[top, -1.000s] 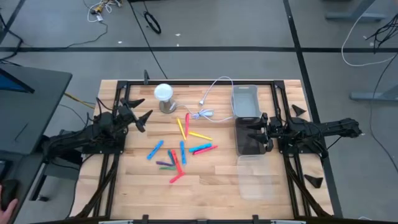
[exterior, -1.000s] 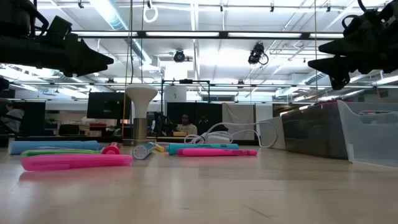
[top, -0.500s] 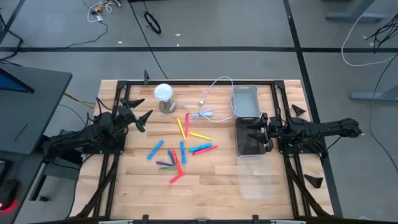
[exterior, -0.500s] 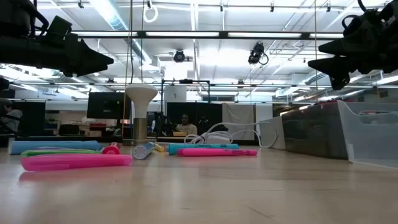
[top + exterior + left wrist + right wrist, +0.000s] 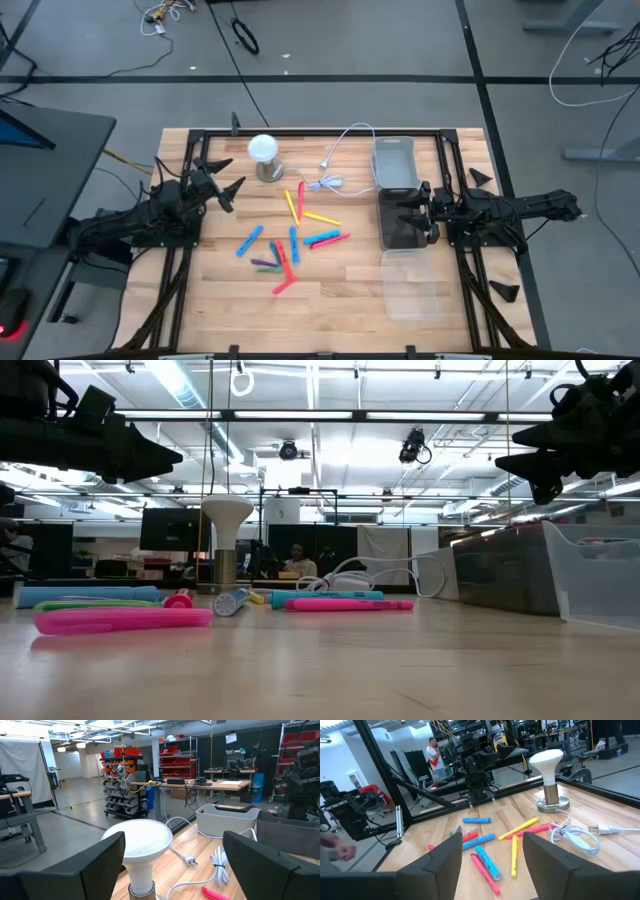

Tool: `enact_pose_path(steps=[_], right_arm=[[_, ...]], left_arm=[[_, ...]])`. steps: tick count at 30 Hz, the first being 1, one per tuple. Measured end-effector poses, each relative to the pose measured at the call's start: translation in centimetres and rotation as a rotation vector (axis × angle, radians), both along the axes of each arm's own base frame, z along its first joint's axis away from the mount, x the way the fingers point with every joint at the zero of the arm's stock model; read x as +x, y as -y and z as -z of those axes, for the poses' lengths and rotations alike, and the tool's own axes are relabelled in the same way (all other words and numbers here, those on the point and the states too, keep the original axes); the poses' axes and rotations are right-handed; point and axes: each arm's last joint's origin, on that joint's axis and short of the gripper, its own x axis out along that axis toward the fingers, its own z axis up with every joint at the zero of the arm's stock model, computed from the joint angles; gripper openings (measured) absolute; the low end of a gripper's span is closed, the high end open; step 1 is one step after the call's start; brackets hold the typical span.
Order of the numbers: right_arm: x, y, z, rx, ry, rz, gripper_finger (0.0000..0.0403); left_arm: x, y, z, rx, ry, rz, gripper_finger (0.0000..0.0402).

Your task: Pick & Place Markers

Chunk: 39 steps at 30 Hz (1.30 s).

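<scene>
High view: the markers (image 5: 289, 238) lie loose on the wooden table (image 5: 330, 300), scattered near its middle, most of them touching or crossing one another. A white lamp (image 5: 264, 153) stands at the far side, with a white cable (image 5: 335, 160) running beside it. Three bins sit in a row at the right: a grey bin (image 5: 396, 163) farthest back, a dark bin (image 5: 403, 219) in the middle, a clear bin (image 5: 415, 284) nearest. The left gripper (image 5: 232, 193) is over the table's left part, near the lamp and apart from the markers, fingers spread with nothing between them. The right gripper (image 5: 408, 216) is above the dark bin.

Low view: a pink marker (image 5: 120, 620) lies nearest, with blue, green and further pink ones behind it. Both arms hang above the table, touching nothing.

Left wrist view: the two dark fingers (image 5: 87, 865) stand wide apart, framing the lamp (image 5: 140, 842); the grey bin (image 5: 225, 817) sits beyond.

Right wrist view: the fingers (image 5: 442, 860) stand apart and empty, facing the markers (image 5: 487, 847) on the table; a person (image 5: 436, 757) stands in the room behind.
</scene>
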Motion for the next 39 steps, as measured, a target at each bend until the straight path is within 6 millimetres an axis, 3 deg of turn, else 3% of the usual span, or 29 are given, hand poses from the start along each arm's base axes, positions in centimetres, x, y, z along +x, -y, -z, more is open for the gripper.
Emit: enact_pose_path(steps=[39], right_arm=[[0.00, 0.00, 0.00, 0.000, 0.000, 0.000, 0.0213]], left_arm=[[0.02, 0.03, 0.00, -0.008, 0.006, 0.013, 0.0344]])
